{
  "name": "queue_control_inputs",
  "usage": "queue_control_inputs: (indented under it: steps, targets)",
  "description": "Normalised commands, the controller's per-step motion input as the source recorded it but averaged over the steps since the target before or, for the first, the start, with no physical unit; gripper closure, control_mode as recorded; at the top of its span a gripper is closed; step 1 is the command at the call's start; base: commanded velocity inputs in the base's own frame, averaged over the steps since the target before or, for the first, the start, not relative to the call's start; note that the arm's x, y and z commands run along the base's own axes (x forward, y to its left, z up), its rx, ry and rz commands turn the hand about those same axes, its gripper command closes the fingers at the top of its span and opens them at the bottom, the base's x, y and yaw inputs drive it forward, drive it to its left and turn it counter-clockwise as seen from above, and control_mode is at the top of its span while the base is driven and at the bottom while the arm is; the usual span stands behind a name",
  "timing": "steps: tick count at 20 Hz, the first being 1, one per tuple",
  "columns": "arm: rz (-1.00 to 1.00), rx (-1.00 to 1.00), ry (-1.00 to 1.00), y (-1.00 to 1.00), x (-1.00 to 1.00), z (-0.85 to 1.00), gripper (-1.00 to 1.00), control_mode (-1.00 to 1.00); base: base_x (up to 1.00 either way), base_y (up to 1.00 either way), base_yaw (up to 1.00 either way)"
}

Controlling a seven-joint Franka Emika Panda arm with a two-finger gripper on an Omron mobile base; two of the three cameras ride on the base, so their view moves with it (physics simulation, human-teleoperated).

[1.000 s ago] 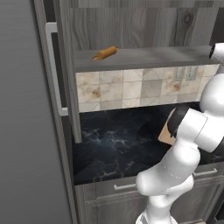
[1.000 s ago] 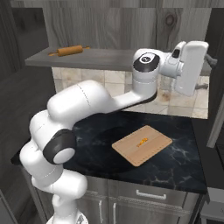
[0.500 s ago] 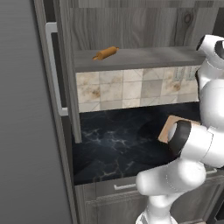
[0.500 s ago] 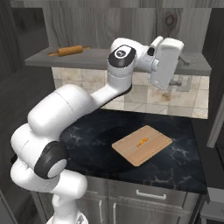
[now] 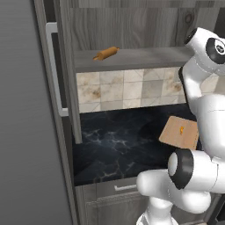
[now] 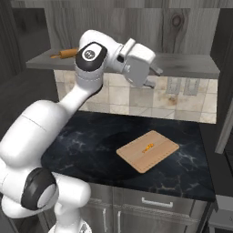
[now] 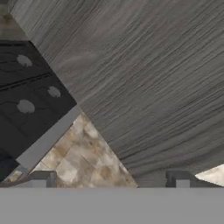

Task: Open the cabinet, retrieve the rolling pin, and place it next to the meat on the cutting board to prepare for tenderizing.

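Swung leftward, the end effector (image 6: 154, 77) gapes wide and empty, rolling pin (image 6: 64, 54) well left of it.

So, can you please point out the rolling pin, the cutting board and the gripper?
rolling pin (image 5: 106, 53): left base view, middle of its barrel, on the cabinet shelf.
cutting board (image 6: 136, 154): right base view, bare wood on its near-left part.
gripper (image 6: 154, 77): right base view, between its fingertips.

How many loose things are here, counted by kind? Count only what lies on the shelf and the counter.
Rolling pin: 1
Cutting board: 1
Small orange piece on the board: 1
Total: 3
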Motion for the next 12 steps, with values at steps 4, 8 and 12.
queue_control_inputs:
  steps: [4,8,12]
  targets:
    - [0.01,0.15,-0.36,0.83,-0.31,0.0,-1.0,-1.0,0.0,0.0,0.0]
    - [0.0,0.21,-0.33,0.74,-0.31,0.0,-1.0,-1.0,0.0,0.0,0.0]
    - [0.02,0.16,-0.16,0.49,-0.54,0.0,-1.0,-1.0,0.0,0.0,0.0]
